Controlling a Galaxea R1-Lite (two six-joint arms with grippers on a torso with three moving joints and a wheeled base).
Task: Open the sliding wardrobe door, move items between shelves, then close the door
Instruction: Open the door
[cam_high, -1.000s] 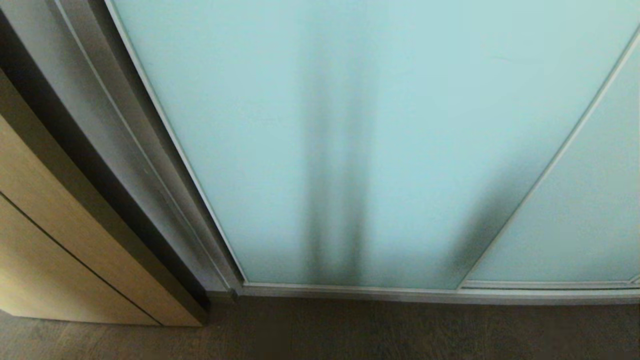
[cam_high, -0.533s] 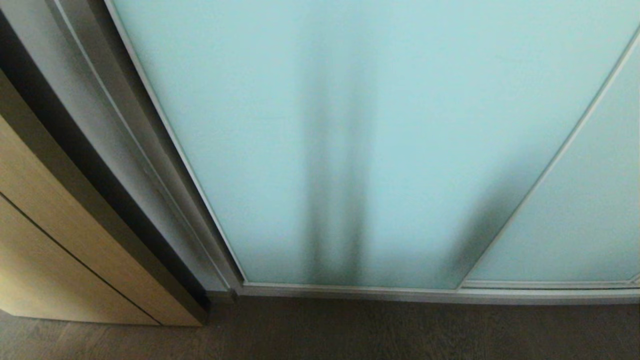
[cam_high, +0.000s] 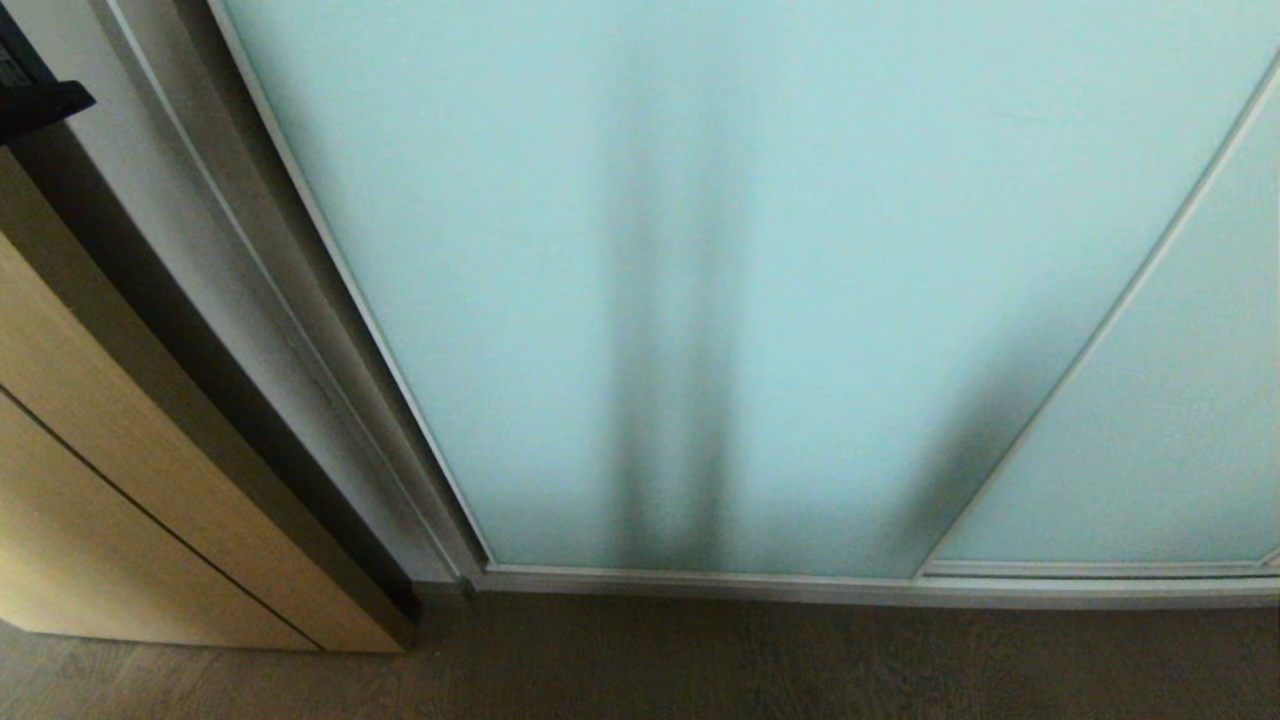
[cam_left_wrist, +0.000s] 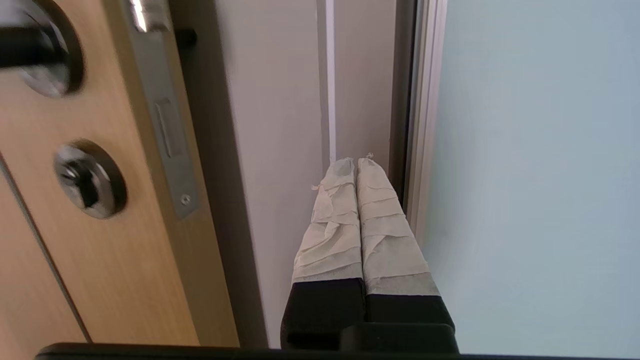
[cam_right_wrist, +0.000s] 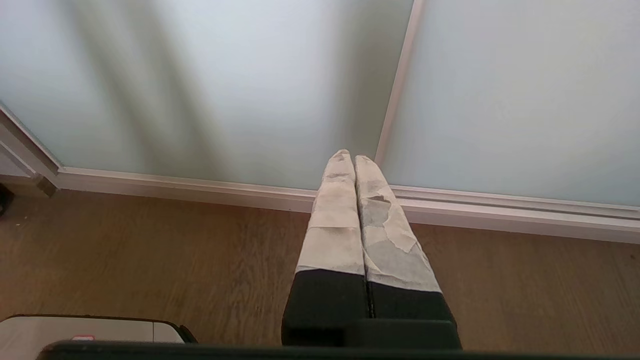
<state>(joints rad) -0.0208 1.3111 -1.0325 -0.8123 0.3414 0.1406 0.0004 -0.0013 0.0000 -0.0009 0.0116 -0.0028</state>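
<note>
Since the earlier head frames, one change only: a dark black part, probably the left arm, now pokes in at the upper left corner of the head view; the door, the frame and the floor sit exactly where they did.

Head view — the sliding wardrobe door (cam_high: 700, 250) fills most of the picture, fully shut, its silver frame edge (cam_high: 330, 260) against the grey jamb on the left. A second aqua panel (cam_high: 1160, 430) overlaps at the right. Dark upright shadows show through the frosted glass; what casts them cannot be told. A wood-grain door (cam_high: 110, 490) with a dark groove stands at far left, with dark floor (cam_high: 700, 660) below. Judgement: the opening step has only begun.

Left wrist view — left gripper (cam_left_wrist: 356, 162), fingers pressed together with nothing between them, tape-wrapped tips pointing at the grey strip just beside the sliding door's metal edge (cam_left_wrist: 424, 125). The wood door's lock plate (cam_left_wrist: 165, 125) and keyhole rosette (cam_left_wrist: 90, 180) lie off to one side. Judgement: it is lining up to catch the door's edge.

Right wrist view — right gripper (cam_right_wrist: 354, 159), fingers closed and empty, hanging low over the wooden floor (cam_right_wrist: 150, 250) near the bottom rail (cam_right_wrist: 200, 185); parked.

Contents — the wardrobe is closed, so neither the shelves nor the items can be seen.
</note>
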